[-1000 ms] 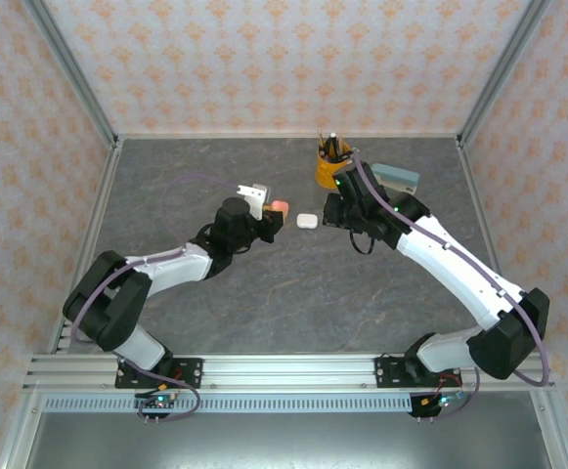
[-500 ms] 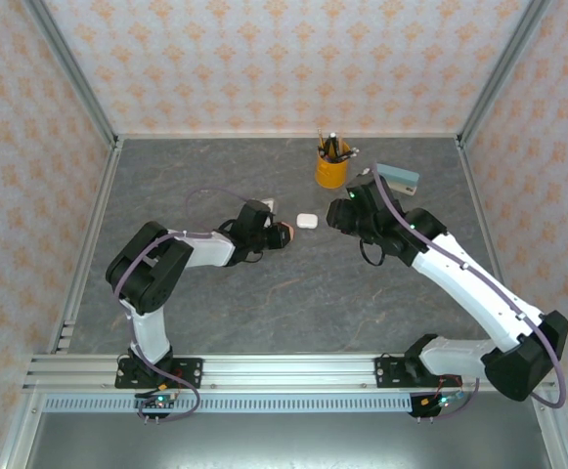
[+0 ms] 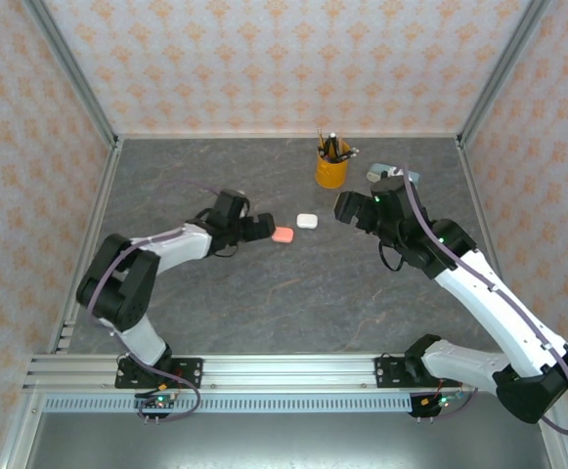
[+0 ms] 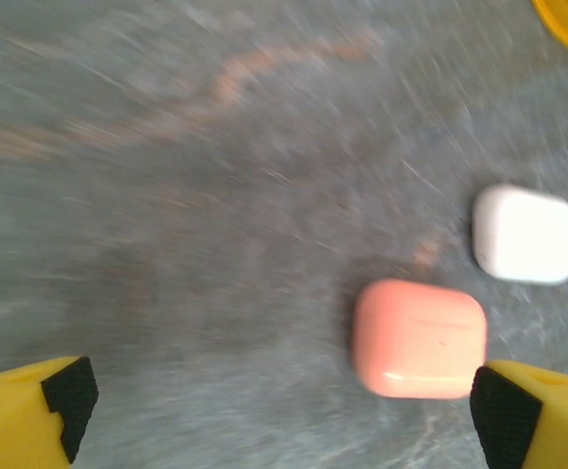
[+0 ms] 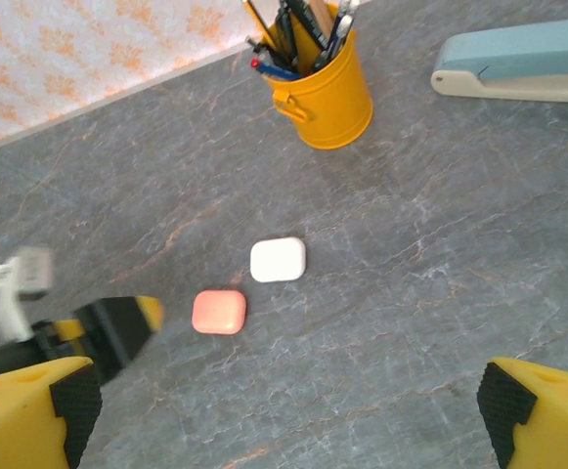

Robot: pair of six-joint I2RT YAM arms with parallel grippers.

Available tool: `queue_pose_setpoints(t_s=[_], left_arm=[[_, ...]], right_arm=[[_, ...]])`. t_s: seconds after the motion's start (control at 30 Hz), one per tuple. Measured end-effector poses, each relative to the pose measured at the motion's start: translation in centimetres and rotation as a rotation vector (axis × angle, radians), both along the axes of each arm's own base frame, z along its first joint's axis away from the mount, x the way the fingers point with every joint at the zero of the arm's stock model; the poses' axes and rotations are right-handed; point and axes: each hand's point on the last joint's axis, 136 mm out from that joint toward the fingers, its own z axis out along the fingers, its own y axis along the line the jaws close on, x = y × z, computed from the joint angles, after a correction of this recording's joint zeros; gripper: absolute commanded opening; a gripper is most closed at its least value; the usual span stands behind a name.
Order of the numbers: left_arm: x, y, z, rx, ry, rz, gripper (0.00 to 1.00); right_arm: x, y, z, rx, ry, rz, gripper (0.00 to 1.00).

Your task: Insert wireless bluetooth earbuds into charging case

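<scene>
Both cases sit closed on the grey table (image 3: 264,303), the pink case (image 4: 420,337) just beside the white case (image 4: 525,234) (small gap, not touching). The left gripper (image 4: 285,403) is spread wide with nothing in it, one finger right by the pink one. The right gripper (image 5: 288,410) hangs above, also wide and empty. With the lids shut I can't tell if the earbuds are inside

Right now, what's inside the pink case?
Nothing inside can be seen. The pink case lies shut on the table, and its closed lid covers whatever it holds. Whether it is full or empty cannot be told.
</scene>
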Motion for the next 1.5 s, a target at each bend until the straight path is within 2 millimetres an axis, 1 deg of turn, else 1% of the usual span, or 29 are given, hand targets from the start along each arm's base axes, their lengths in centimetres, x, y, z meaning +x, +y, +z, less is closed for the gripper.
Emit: queue_pose_setpoints(t_s=[0.03,0.1,0.13,0.23,0.3,0.37,0.4,0.43,0.47,0.57,0.63,0.7,0.77,0.83,0.87,0.93,0.97,1.03,1.07,1.13,1.23,1.3,1.33,1.5], left_arm=[[0.1,1.2,0.8,0.016,-0.012,0.02,1.0],[0.0,3.9,3.1,0.058,-0.048,0.066,1.0],[-0.2,5.0,4.1,0.081,-0.068,0.082,1.0],[-0.6,8.1,8.0,0.163,-0.169,0.136,1.0],[-1.3,10.0,10.6,0.23,-0.276,0.173,1.0],[-2.6,11.8,11.9,0.295,-0.374,0.207,1.0],[-3.4,12.6,12.0,0.33,-0.412,0.219,1.0],[-3.9,13.4,11.9,0.36,-0.439,0.231,1.0],[-4.4,14.2,11.4,0.394,-0.456,0.245,1.0],[-5.2,16.7,8.5,0.499,-0.436,0.278,1.0],[-5.2,17.8,6.9,0.54,-0.417,0.292,1.0],[-4.8,18.7,5.8,0.569,-0.415,0.306,1.0],[-4.1,18.9,5.2,0.587,-0.438,0.305,1.0],[-3.5,18.8,4.5,0.602,-0.444,0.289,1.0],[-3.2,18.8,4.2,0.601,-0.445,0.281,1.0],[-2.6,18.8,3.9,0.595,-0.467,0.272,1.0],[-2.4,18.8,3.7,0.591,-0.48,0.269,1.0],[-2.2,18.6,2.6,0.585,-0.484,0.246,1.0],[-2.1,18.4,2.0,0.584,-0.475,0.228,1.0],[-1.7,17.8,0.8,0.575,-0.465,0.188,1.0],[-1.5,17.4,-0.3,0.562,-0.447,0.149,1.0],[-1.3,17.6,-0.3,0.552,-0.447,0.147,1.0],[-1.2,17.7,-0.2,0.547,-0.451,0.148,1.0],[0.0,18.8,1.3,0.525,-0.482,0.196,1.0]], right_arm=[[0.0,-0.3,0.1,-0.008,-0.008,-0.009,1.0],[0.1,-1.1,0.4,-0.036,-0.028,-0.035,1.0],[0.2,-1.5,0.5,-0.054,-0.038,-0.052,1.0],[0.7,-3.5,0.1,-0.142,-0.076,-0.125,1.0],[1.0,-5.3,-0.9,-0.234,-0.108,-0.203,1.0],[1.5,-7.2,-2.2,-0.326,-0.141,-0.277,1.0],[1.6,-8.1,-3.2,-0.374,-0.151,-0.314,1.0],[1.8,-8.9,-3.9,-0.41,-0.158,-0.343,1.0],[2.0,-9.9,-4.6,-0.442,-0.161,-0.376,1.0],[2.7,-13.3,-6.1,-0.494,-0.163,-0.497,1.0],[3.4,-15.2,-6.8,-0.509,-0.169,-0.567,1.0],[4.2,-16.7,-8.1,-0.534,-0.161,-0.616,1.0],[5.3,-17.5,-9.9,-0.565,-0.149,-0.631,1.0],[6.3,-17.9,-12.5,-0.601,-0.13,-0.622,1.0],[6.7,-17.9,-13.7,-0.617,-0.119,-0.606,1.0],[7.4,-17.6,-16.7,-0.658,-0.094,-0.547,1.0],[7.6,-17.4,-17.8,-0.674,-0.093,-0.521,1.0],[7.6,-17.0,-20.1,-0.686,-0.083,-0.453,1.0],[7.6,-17.0,-20.5,-0.676,-0.09,-0.436,1.0],[7.7,-17.6,-20.8,-0.637,-0.111,-0.432,1.0],[8.6,-19.3,-20.2,-0.538,-0.173,-0.466,1.0],[8.9,-20.2,-20.4,-0.5,-0.184,-0.476,1.0],[9.0,-20.2,-20.5,-0.484,-0.186,-0.468,1.0],[9.8,-19.0,-20.4,-0.43,-0.215,-0.411,0.99]])
